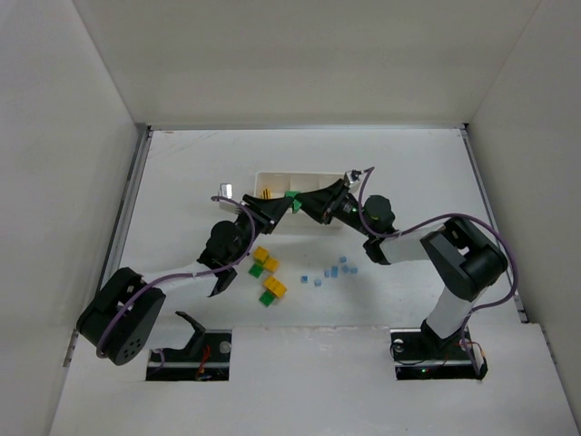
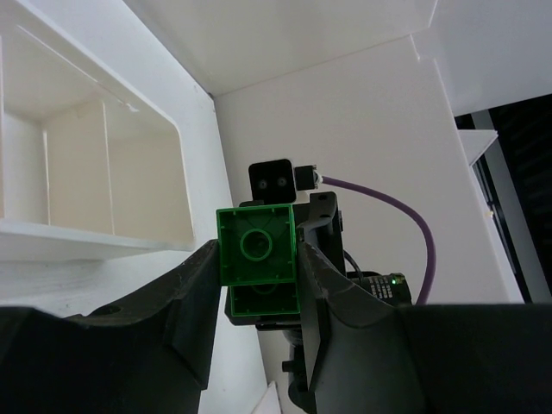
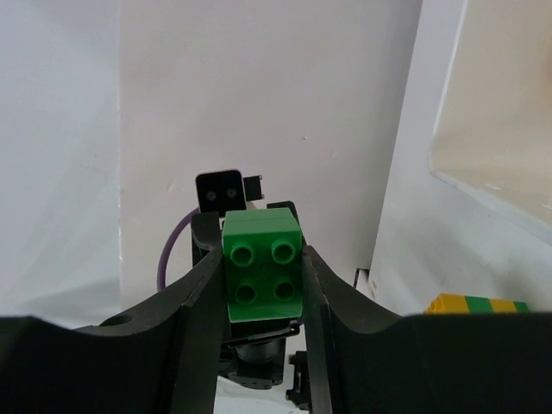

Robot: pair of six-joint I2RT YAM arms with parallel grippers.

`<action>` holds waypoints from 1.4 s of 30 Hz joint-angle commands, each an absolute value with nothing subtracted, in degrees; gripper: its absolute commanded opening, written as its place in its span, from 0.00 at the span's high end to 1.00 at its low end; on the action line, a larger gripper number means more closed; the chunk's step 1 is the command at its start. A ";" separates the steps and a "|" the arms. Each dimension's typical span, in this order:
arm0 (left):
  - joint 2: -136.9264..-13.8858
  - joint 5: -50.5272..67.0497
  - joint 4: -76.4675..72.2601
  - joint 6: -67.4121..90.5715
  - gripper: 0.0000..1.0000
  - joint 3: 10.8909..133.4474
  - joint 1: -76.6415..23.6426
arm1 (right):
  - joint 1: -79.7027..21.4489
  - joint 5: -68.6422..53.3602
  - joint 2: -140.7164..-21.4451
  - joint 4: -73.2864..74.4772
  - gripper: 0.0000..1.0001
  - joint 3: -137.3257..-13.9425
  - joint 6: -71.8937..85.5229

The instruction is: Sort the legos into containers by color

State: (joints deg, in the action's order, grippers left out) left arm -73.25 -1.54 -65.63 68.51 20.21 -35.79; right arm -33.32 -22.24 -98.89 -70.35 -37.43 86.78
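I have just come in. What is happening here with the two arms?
Both arms meet at the white tray. The left gripper and the right gripper are each closed on the sides of their own green brick, held in the air between them. Yellow-green pairs and tiny light blue pieces lie on the table, not yet sorted.

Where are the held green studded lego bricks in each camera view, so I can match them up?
Top external: the small green studded plastic bricks are at centre, by the white plastic compartment tray.
Left wrist: one at lower centre, hollow underside showing, clamped in the left pincer.
Right wrist: the other at lower centre, studs showing, clamped in the right pincer.
Shared landmark: the tray.
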 commanded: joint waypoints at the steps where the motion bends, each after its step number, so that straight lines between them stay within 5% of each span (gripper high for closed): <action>1: -71.19 -1.41 -69.08 68.38 0.86 19.16 -34.85 | -33.00 -22.32 -96.77 -74.36 0.64 -37.00 85.34; 16: -67.59 0.35 -67.06 67.59 0.88 16.52 -28.78 | -28.26 -23.47 -92.29 -69.36 0.68 -34.54 79.46; 28: -65.40 -0.43 -58.55 59.07 0.88 20.21 -32.21 | -29.13 -0.55 -83.23 -21.39 0.66 -47.79 45.20; 35: -62.93 -4.04 -50.99 52.92 0.87 22.94 -34.84 | -32.82 2.81 -90.25 -16.26 0.63 -56.15 40.26; 37: -62.93 -4.48 -49.31 51.42 0.87 24.08 -35.37 | -33.35 2.99 -92.10 -15.56 0.60 -58.00 40.08; 38: -63.36 -5.09 -47.39 49.85 0.87 25.56 -35.81 | -33.70 2.99 -93.41 -15.56 0.46 -59.57 39.82; 42: -65.03 -5.45 -45.71 48.26 0.87 27.68 -36.16 | -33.79 3.08 -93.34 -15.47 0.35 -60.29 39.64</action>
